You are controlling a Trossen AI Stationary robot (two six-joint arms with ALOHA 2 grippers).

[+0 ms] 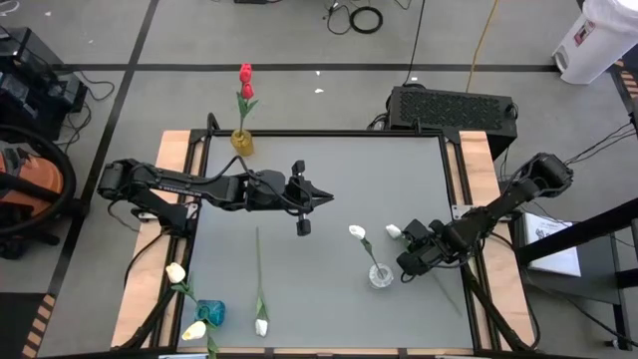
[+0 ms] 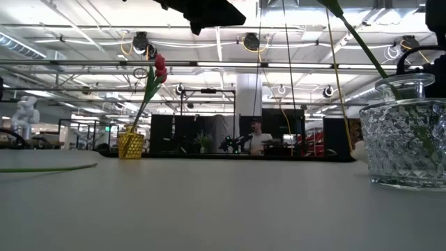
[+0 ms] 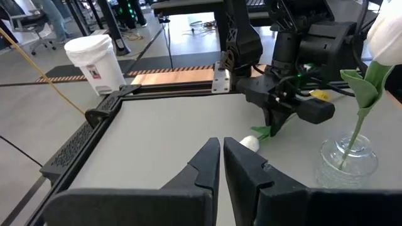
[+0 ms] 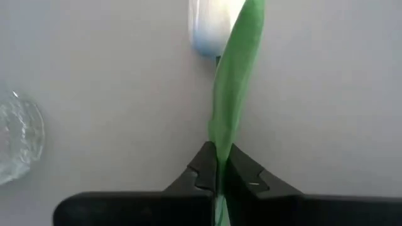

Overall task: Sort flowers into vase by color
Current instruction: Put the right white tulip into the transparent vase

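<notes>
Sorted: red tulips point(image 1: 245, 80) in yellow vase point(image 1: 242, 142); cream tulips point(image 1: 176, 272) in blue vase point(image 1: 210, 312); one white tulip point(image 1: 357, 232) in clear vase point(image 1: 380, 275).
Pending: loose white tulip point(image 1: 261, 326) on table point(image 1: 329, 179).
Right gripper point(image 4: 218, 171): clenched on white tulip stem point(image 4: 233, 88).
Left gripper point(image 3: 222, 164): closed, empty.
</notes>
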